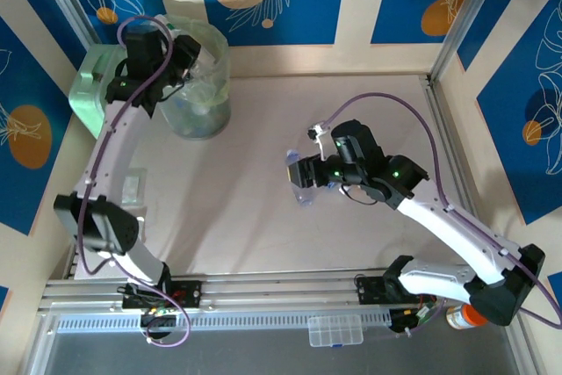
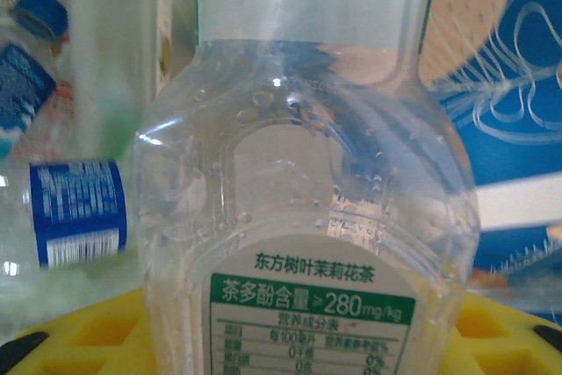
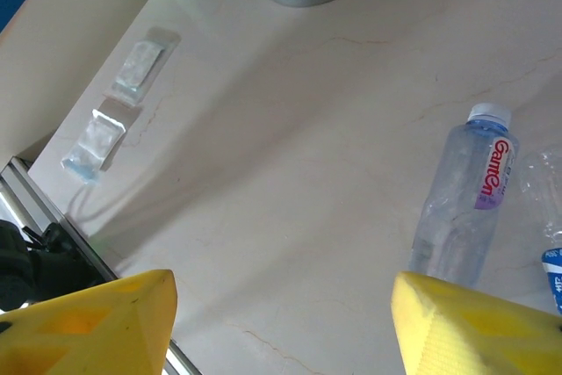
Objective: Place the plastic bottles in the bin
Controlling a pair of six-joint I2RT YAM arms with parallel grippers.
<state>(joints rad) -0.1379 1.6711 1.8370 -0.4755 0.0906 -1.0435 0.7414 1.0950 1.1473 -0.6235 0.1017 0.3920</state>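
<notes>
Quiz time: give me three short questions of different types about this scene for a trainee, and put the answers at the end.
1. True or false: the left end effector holds a clear green-labelled bottle over the bin.
2. Fill in the blank: the right end effector is ___, with nothing between its fingers.
3. Multiple choice: the white-capped Ganten bottle is
A) lying on the table
B) inside the bin
C) clamped in the right end effector

Key: 1 true; 2 open; 3 A.
</notes>
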